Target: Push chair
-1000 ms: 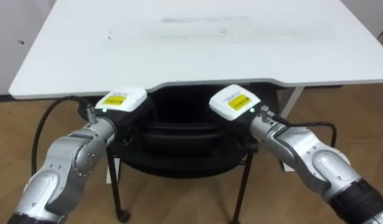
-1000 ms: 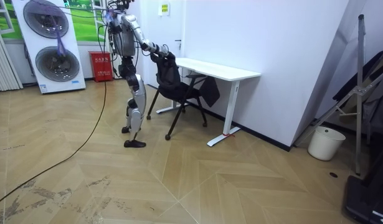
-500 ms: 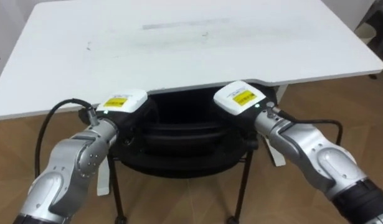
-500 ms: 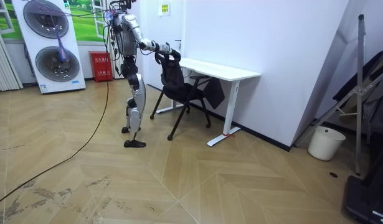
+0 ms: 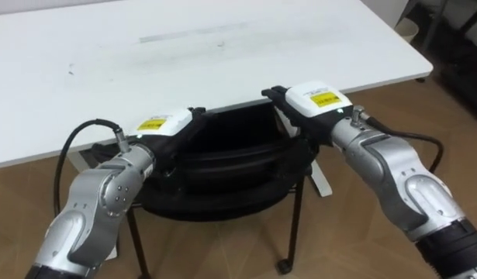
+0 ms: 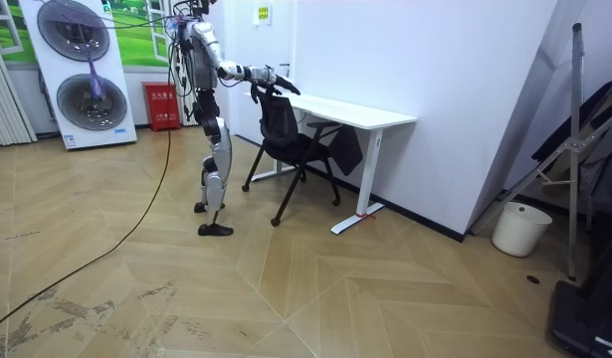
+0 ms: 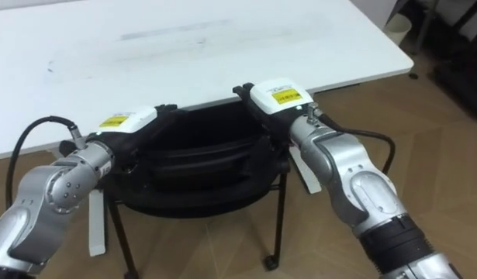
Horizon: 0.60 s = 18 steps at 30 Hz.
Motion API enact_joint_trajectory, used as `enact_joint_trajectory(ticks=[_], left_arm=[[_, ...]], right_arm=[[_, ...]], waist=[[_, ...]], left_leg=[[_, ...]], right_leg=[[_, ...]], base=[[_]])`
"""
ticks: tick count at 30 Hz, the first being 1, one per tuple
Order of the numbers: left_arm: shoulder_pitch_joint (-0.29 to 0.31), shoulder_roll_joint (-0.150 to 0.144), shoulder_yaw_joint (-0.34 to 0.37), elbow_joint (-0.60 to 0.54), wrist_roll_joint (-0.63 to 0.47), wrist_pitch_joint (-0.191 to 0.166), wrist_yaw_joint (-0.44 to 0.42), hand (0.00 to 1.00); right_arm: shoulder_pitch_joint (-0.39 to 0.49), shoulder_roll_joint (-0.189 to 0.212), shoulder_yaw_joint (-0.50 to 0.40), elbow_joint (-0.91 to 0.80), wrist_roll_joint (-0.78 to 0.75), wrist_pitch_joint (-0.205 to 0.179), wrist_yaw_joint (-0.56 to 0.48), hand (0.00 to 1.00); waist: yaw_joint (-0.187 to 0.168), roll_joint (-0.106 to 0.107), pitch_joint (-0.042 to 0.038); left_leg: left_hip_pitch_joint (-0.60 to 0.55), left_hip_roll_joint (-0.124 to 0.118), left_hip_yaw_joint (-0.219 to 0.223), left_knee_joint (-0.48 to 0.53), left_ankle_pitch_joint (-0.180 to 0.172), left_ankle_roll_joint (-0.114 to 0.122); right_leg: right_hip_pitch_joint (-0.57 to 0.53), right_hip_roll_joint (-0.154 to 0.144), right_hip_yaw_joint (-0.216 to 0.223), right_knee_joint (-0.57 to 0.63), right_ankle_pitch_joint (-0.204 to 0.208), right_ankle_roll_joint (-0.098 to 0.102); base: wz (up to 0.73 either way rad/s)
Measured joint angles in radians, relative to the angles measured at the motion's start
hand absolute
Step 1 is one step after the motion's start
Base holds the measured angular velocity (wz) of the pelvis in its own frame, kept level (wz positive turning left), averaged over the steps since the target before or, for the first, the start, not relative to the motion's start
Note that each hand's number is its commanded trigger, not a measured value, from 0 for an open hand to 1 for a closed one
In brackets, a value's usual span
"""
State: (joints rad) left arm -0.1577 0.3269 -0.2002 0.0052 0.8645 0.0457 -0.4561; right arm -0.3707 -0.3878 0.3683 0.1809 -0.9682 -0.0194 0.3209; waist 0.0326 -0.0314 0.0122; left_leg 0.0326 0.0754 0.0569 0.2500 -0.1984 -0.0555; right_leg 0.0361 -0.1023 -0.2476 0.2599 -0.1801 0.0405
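Note:
A black chair (image 5: pixel 215 167) stands with its seat partly under the white desk (image 5: pixel 184 54); its backrest top is just at the desk's near edge. My left hand (image 5: pixel 167 124) lies on the left end of the backrest top with its fingers stretched forward, open. My right hand (image 5: pixel 319 101) lies at the right end, dark fingers straight and pointing along the desk edge, open. In the room view I stand upright behind the chair (image 6: pixel 286 124), both arms held out to its back.
The desk's white leg (image 5: pixel 319 174) stands right of the chair. The chair's dark folding tablet hangs under the desk (image 6: pixel 355 109). Stacked washing machines (image 6: pixel 87 70) and a red box (image 6: pixel 161 104) are behind me; a white bin (image 6: pixel 511 229) is far off.
Both hands have gone from curled round the backrest top to straight fingers. The chair has slid a little further toward the desk. The head camera has shifted.

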Motion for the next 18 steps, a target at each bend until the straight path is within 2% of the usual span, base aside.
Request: enact_joint_trajectory(ticks=[6, 9, 10, 11, 12, 13, 14, 15, 16, 17, 18], left_arm=[[-0.025, 0.002, 0.008, -0.009, -0.009, -0.003, 0.001, 0.00], [-0.026, 0.020, 0.016, -0.045, -0.006, -0.011, -0.012, 0.00], [-0.026, 0.033, 0.018, -0.047, -0.005, -0.022, -0.012, 0.00], [-0.027, 0.050, 0.023, -0.052, 0.001, -0.037, -0.014, 0.00], [-0.027, 0.063, 0.026, -0.064, 0.001, -0.046, -0.020, 0.00], [-0.027, 0.101, 0.035, -0.101, 0.000, -0.075, -0.035, 0.00], [-0.027, 0.148, 0.051, -0.144, -0.016, -0.117, -0.039, 0.00], [-0.027, 0.170, 0.065, -0.161, -0.036, -0.136, -0.039, 0.00], [-0.027, 0.206, 0.121, -0.205, -0.072, -0.169, -0.023, 0.00], [-0.028, 0.229, 0.233, -0.248, -0.074, -0.174, 0.033, 0.00], [-0.030, 0.244, 0.289, -0.262, -0.076, -0.173, 0.067, 0.00]], right_arm=[[0.002, -0.002, -0.025, -0.014, 0.005, -0.005, 0.002, 0.00], [0.003, -0.016, -0.075, -0.052, 0.005, -0.030, 0.022, 0.00], [0.003, -0.037, -0.091, -0.078, 0.009, -0.046, 0.024, 0.00], [0.003, -0.059, -0.123, -0.112, 0.024, -0.059, 0.023, 0.00], [0.003, -0.064, -0.157, -0.131, 0.030, -0.064, 0.018, 0.00], [0.003, -0.071, -0.237, -0.171, 0.034, -0.068, -0.007, 0.00], [0.003, -0.092, -0.320, -0.212, 0.046, -0.066, -0.048, 0.00], [0.003, -0.101, -0.361, -0.226, 0.060, -0.066, -0.070, 0.00], [0.003, -0.119, -0.441, -0.254, 0.082, -0.066, -0.119, 0.00], [0.003, -0.133, -0.496, -0.288, 0.083, -0.067, -0.167, 0.00], [0.007, -0.140, -0.517, -0.301, 0.087, -0.069, -0.190, 0.00]], waist=[[0.000, 0.000, 0.0001], [-0.004, 0.002, -0.0001], [-0.003, 0.002, 0.0000], [0.001, 0.003, -0.0006], [0.004, 0.004, -0.0002], [0.011, 0.005, -0.0003], [0.033, 0.009, -0.0005], [0.042, 0.010, -0.0007], [0.057, 0.015, -0.0015], [0.061, 0.018, -0.0032], [0.059, 0.020, -0.0054]], left_leg=[[0.001, 0.001, 0.001, -0.001, 0.000, 0.000], [-0.005, 0.004, 0.002, -0.001, 0.000, 0.000], [-0.005, 0.005, 0.004, -0.001, 0.000, 0.000], [-0.006, 0.006, 0.006, 0.000, 0.000, 0.000], [-0.007, 0.007, 0.006, 0.001, 0.000, 0.000], [-0.006, 0.008, 0.006, 0.001, 0.000, 0.000], [-0.003, 0.011, 0.010, 0.001, 0.000, 0.000], [-0.003, 0.012, 0.010, 0.001, 0.000, 0.000], [-0.004, 0.016, 0.010, 0.001, 0.001, -0.001], [-0.003, 0.020, 0.010, -0.003, 0.003, -0.004], [-0.001, 0.020, 0.010, -0.009, 0.004, -0.006]], right_leg=[[0.000, 0.003, 0.003, -0.005, 0.004, 0.000], [-0.002, 0.009, 0.008, -0.019, 0.017, -0.001], [-0.003, 0.011, 0.011, -0.023, 0.021, -0.002], [-0.004, 0.013, 0.013, -0.023, 0.022, -0.003], [-0.004, 0.014, 0.014, -0.023, 0.023, -0.003], [-0.004, 0.016, 0.015, -0.024, 0.023, -0.004], [-0.004, 0.019, 0.020, -0.026, 0.025, -0.006], [-0.002, 0.020, 0.019, -0.028, 0.026, -0.007], [0.001, 0.025, 0.018, -0.036, 0.030, -0.009], [0.005, 0.030, 0.018, -0.049, 0.036, -0.012], [0.007, 0.032, 0.017, -0.054, 0.038, -0.012]], base=[[-0.01], [-0.06], [-0.09], [-0.08], [-0.04], [-0.07], [-0.07], [-0.05], [0.00], [0.00], [0.00]])
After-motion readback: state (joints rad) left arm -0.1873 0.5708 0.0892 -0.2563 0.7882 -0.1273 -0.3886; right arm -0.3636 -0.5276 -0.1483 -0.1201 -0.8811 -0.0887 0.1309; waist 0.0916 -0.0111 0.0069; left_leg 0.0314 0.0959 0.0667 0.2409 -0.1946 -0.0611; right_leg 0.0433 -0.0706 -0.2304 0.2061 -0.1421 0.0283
